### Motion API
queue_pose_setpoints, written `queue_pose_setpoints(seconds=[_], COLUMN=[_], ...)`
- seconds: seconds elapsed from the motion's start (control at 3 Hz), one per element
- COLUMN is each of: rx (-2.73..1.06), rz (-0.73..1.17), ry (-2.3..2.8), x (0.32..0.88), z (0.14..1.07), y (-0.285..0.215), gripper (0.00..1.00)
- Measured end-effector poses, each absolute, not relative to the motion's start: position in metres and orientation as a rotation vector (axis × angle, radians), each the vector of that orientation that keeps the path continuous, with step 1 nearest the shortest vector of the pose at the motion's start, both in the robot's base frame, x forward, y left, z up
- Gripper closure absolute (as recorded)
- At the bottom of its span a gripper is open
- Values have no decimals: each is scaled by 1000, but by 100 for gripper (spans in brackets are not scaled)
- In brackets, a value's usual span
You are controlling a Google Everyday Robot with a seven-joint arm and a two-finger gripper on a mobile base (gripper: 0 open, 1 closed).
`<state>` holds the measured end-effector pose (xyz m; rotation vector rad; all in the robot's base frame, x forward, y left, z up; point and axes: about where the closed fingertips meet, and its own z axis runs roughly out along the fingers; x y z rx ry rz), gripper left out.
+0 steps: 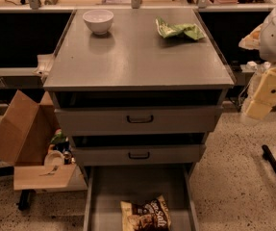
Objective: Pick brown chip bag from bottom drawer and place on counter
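The brown chip bag [146,215] lies flat on the floor of the open bottom drawer [106,191], near the drawer's front, at the bottom middle of the camera view. The counter [132,52] is the grey steel top of the cabinet above it. My gripper [265,96] is at the right edge of the view, beside the cabinet at about the height of the counter's front edge, well above and to the right of the bag. It holds nothing that I can see.
A white bowl [98,20] stands at the counter's back left and a light-green bag [178,30] lies at its back right. Two closed drawer fronts [138,120] sit above the open drawer. An open cardboard box [24,138] stands on the floor at the left.
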<state>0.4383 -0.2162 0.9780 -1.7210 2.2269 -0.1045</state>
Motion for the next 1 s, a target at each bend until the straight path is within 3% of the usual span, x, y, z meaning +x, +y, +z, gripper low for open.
queue_pose_setpoints(seconds=[1.0], rx=[-1676], rz=[-37], ry=[2215], x=[439], z=[966], y=[-204], gripper=[0])
